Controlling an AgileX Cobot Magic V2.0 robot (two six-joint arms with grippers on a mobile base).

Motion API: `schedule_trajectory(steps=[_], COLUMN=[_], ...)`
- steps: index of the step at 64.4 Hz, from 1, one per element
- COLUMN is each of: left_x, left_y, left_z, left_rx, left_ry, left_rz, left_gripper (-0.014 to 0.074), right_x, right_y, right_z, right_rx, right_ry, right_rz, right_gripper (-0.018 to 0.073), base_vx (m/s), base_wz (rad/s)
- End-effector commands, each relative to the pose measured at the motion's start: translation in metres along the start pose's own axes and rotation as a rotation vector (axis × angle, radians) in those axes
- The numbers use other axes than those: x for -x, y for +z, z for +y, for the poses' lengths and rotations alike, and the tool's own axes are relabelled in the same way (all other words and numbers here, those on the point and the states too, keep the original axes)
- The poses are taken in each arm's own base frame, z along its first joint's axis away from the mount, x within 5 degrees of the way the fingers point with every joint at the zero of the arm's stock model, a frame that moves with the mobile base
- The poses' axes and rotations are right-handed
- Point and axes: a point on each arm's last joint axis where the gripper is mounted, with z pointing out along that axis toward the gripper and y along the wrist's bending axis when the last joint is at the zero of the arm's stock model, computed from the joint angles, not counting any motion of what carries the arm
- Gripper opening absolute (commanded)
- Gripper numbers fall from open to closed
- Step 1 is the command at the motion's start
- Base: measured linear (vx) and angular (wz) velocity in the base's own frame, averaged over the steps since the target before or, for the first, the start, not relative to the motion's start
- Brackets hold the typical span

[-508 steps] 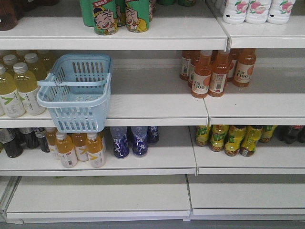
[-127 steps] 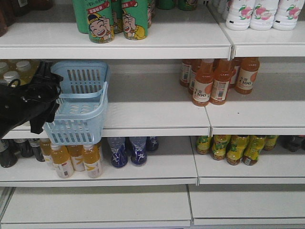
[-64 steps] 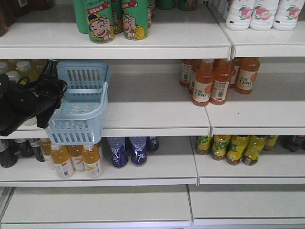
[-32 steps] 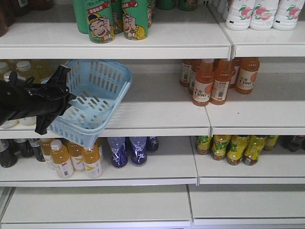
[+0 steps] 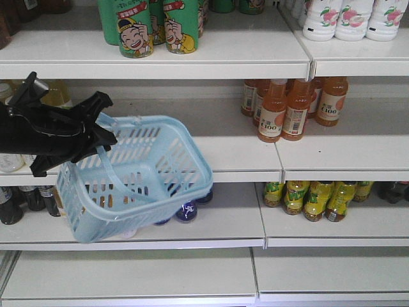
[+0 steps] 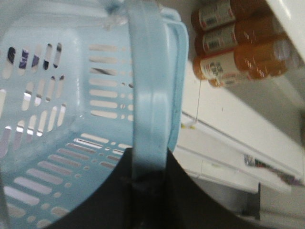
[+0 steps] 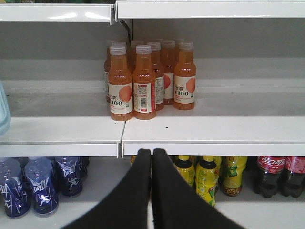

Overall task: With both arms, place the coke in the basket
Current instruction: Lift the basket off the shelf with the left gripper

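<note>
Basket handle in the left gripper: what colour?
The handle is pale blue, like the basket itself; clearest in the left wrist view.

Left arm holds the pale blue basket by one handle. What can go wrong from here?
1. The pale blue slotted plastic basket hangs tilted from one thin handle in the left gripper; it may swing or slip.
2. Its lower edge sits near the blue bottles and might knock them.
3. No red can shows; the shut right gripper faces yellow-green bottles, not the dark cola bottles further right.
</note>
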Motion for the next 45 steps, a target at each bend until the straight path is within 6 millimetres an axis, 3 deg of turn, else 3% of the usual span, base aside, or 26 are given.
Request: schedule_trajectory(steps=[1,16,45], left_x=[-0.005,-0.033,-0.075], left_y=[-0.021,-0.021,-0.010], left_z=[-0.021,-0.026,0.007], left_rx=[-0.101,-0.297,-0.604], left_ry=[0.084,0.214,0.061], left_rz=[0.042,0.274,0.368], left_gripper=[-0.0008,-0.0008,-0.0008], right_x=[0.005,0.005,0.005], right_y=[-0.001,-0.001,-0.001], right_z=[0.000,0.000,0.000], right_rx=[0.003,0.003,0.003], right_ry=[-0.001,-0.001,-0.001], right_rz=[-0.085,-0.085,-0.085], right_gripper=[-0.0009,-0.0009,-0.0009], base_vx=[0.00,0.00,0.00], base_wz=[0.00,0.00,0.00])
